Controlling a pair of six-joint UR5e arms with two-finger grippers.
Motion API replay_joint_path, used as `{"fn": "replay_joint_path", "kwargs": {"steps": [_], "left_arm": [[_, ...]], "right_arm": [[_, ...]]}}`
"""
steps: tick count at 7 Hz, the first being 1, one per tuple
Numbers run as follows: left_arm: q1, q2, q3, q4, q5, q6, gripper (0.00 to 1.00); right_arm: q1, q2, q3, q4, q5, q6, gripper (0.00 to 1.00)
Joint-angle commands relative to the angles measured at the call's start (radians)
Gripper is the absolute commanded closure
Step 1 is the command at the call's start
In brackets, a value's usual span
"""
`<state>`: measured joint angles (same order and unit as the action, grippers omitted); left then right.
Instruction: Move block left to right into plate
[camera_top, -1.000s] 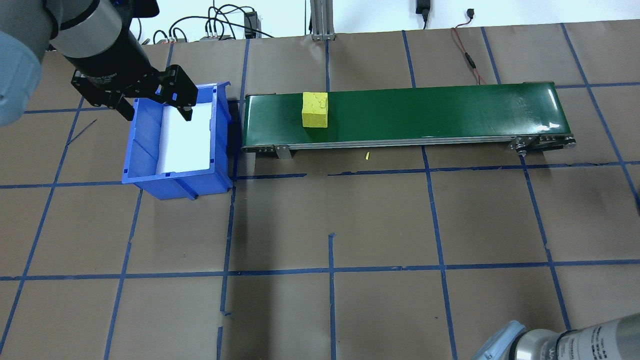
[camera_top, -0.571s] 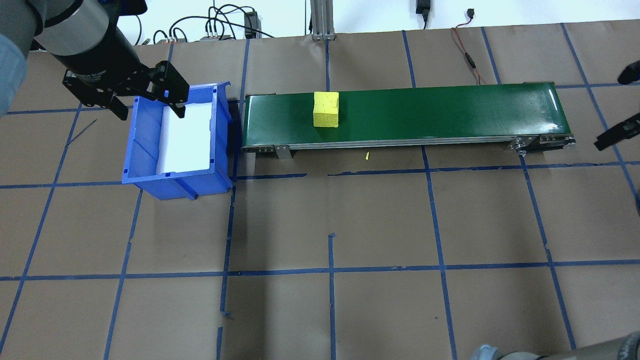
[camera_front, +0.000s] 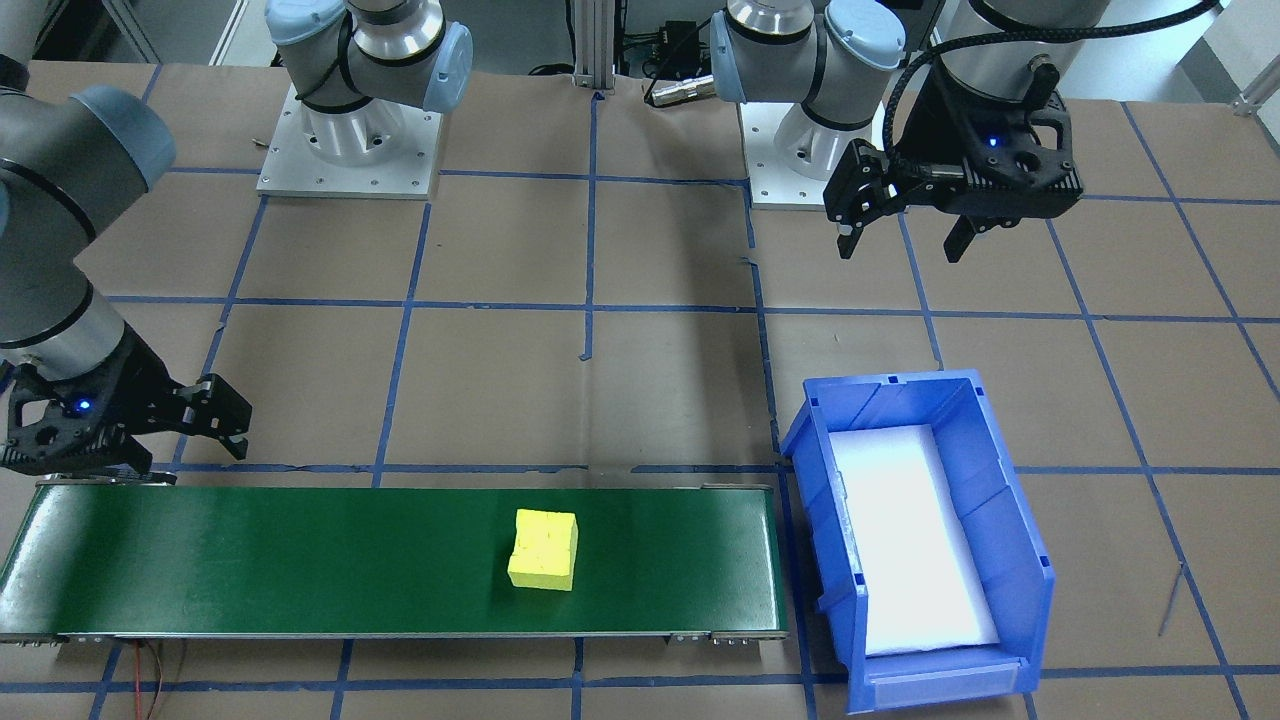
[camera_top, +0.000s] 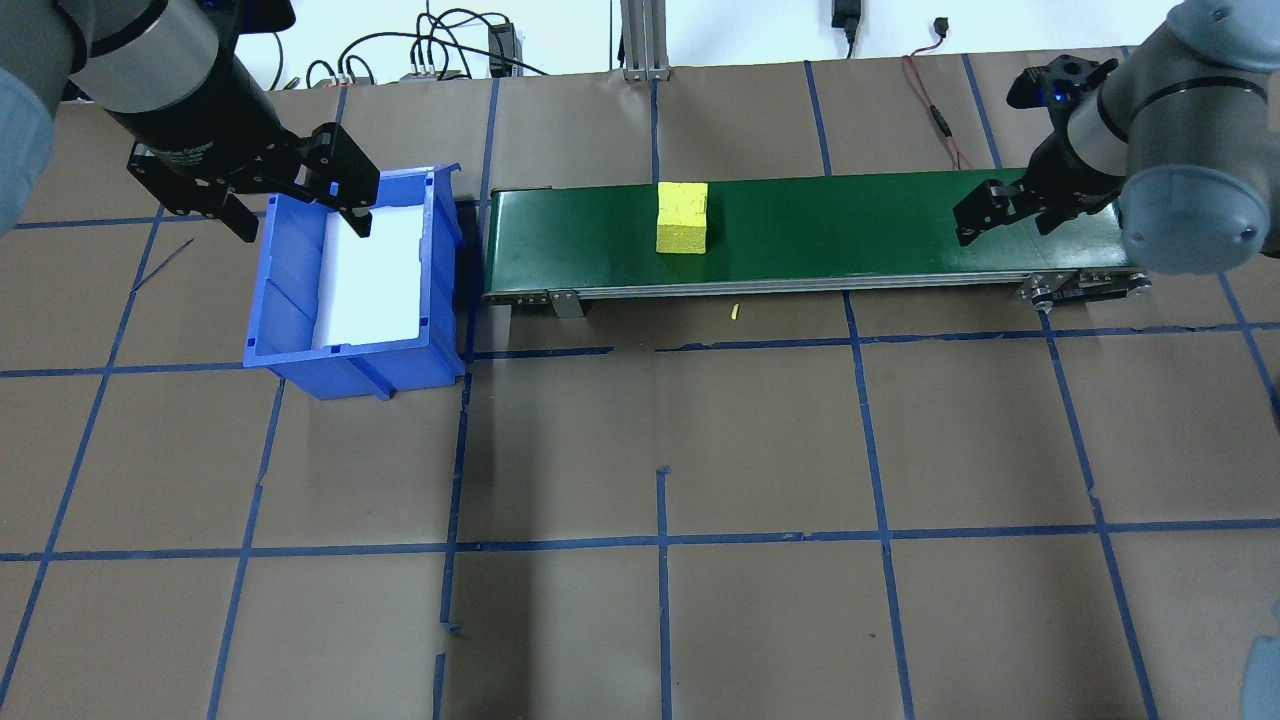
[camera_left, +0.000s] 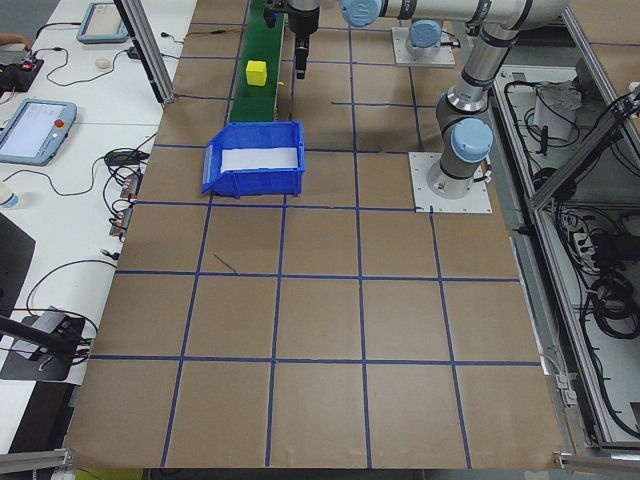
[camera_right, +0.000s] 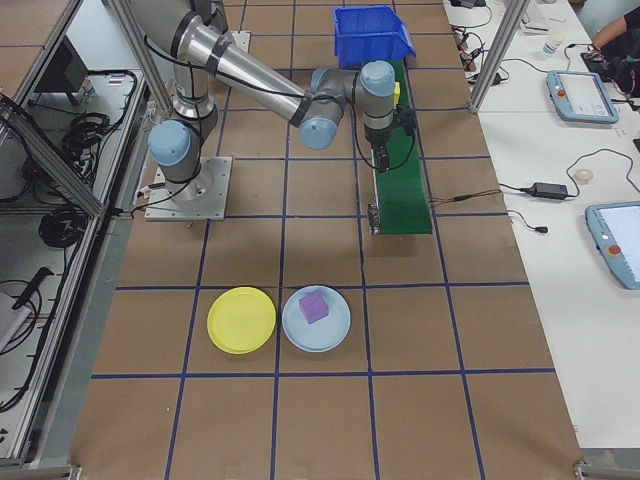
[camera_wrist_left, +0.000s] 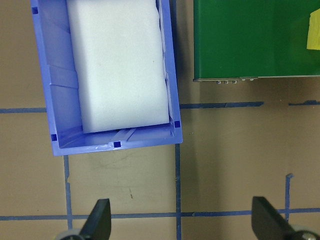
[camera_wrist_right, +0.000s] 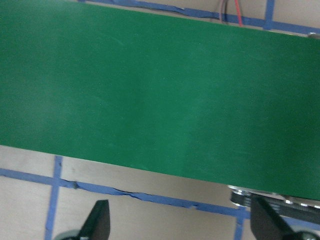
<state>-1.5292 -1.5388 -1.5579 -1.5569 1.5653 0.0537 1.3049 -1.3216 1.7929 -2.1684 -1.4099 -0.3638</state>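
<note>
A yellow block (camera_top: 682, 218) rides on the green conveyor belt (camera_top: 850, 230), left of its middle; it also shows in the front view (camera_front: 543, 550). My right gripper (camera_top: 1005, 228) hovers open over the belt's right end, with only bare belt (camera_wrist_right: 160, 90) under its fingers. My left gripper (camera_top: 300, 222) hangs open and empty above the robot-side edge of the blue bin (camera_top: 290, 290), well left of the block. The yellow plate (camera_right: 241, 320) lies on the table beyond the belt's right end and shows only in the exterior right view.
The blue bin (camera_front: 1010, 500) holds a white foam pad (camera_front: 915, 540) and stands against the belt's left end. A light blue plate (camera_right: 316, 318) with a purple block (camera_right: 314, 306) sits beside the yellow plate. Cables run along the table's far edge.
The yellow block has travelled to the right along the belt. My right arm has swung in from the right edge to above the belt's right end. The left gripper drew back slightly.
</note>
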Motion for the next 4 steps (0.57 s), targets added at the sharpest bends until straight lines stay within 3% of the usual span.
{"fn": "replay_joint_path", "kwargs": {"steps": [1,2,4], "left_arm": [[0.0,0.0,0.002,0.0,-0.001,0.0,0.0],[0.0,0.0,0.002,0.0,0.001,0.0,0.0],[0.004,0.002,0.001,0.001,-0.005,0.0,0.0]], "right_arm": [[0.057,0.086,-0.085,-0.001,0.069,0.179,0.0],[0.116,0.122,-0.134,-0.002,0.142,0.325,0.0],[0.186,0.151,-0.165,-0.007,0.158,0.456,0.0]]}}
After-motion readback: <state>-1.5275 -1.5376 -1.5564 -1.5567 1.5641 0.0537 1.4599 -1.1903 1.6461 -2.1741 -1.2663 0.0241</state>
